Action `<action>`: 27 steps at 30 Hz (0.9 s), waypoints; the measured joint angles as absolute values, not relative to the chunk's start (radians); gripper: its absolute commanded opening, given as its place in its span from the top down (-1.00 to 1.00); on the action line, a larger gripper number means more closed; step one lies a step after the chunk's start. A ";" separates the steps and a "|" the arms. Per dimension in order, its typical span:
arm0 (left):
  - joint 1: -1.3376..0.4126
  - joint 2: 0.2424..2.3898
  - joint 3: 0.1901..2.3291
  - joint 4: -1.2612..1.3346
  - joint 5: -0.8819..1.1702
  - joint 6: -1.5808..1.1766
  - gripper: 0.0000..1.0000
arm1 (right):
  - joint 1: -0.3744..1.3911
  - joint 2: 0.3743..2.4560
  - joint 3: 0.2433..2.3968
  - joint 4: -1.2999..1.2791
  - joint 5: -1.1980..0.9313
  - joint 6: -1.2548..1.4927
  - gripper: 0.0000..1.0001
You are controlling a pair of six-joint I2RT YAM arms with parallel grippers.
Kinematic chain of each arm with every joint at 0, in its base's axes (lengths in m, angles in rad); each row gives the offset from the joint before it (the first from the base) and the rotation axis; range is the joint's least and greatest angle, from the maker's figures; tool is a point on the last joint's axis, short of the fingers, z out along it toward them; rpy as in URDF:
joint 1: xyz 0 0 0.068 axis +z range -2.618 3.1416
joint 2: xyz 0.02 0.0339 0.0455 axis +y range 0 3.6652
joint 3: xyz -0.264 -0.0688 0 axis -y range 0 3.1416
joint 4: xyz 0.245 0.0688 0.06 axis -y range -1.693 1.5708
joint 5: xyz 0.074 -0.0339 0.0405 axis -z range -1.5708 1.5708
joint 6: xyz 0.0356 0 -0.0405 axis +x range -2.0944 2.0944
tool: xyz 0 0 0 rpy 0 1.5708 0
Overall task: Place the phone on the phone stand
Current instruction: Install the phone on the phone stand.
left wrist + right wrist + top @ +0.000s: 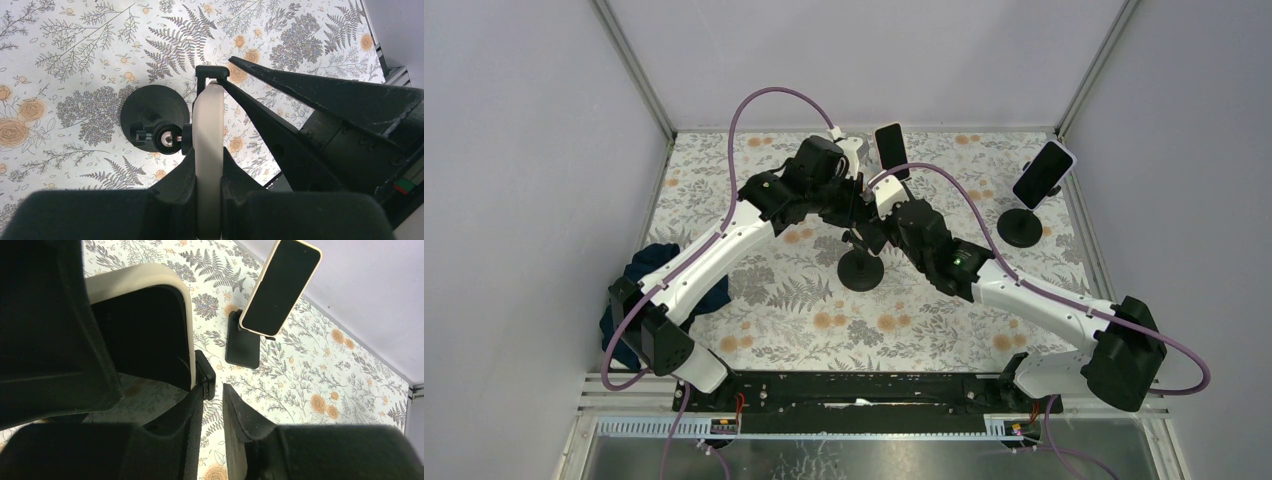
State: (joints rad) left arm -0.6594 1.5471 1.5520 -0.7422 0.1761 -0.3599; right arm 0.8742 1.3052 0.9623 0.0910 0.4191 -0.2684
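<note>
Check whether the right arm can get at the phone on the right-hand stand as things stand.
Probably yes: the right arm has its jaws parted and seemingly empty, and only bare table separates them from that phone.

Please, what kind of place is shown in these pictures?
Probably a robot test cell in a lab, not a home: plain grey panel walls on metal frame posts, and a floral table cover with a mounting rail at its near edge.

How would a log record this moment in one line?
left gripper: shut on phone | phone: against phone stand cradle | right gripper: open, beside cradle | status: phone not yet released
</note>
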 measured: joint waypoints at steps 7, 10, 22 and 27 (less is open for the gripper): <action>-0.657 1.541 1.545 -0.739 0.177 -0.357 1.00 | 0.859 1.305 0.968 0.080 0.381 -0.260 0.46; -0.654 1.539 1.542 -0.736 0.179 -0.357 1.00 | 0.841 1.304 0.971 0.075 0.341 -0.251 0.46; -0.653 1.539 1.541 -0.731 0.181 -0.357 1.00 | 0.815 1.304 0.979 0.062 0.295 -0.240 0.49; -0.653 1.541 1.541 -0.728 0.181 -0.357 1.00 | 0.816 1.304 0.979 0.065 0.298 -0.260 0.69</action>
State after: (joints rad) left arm -0.6529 1.5406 1.5406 -0.7284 0.1810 -0.3573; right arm 0.8158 1.3045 0.9787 0.0647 0.2981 -0.2596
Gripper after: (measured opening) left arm 0.199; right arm 0.221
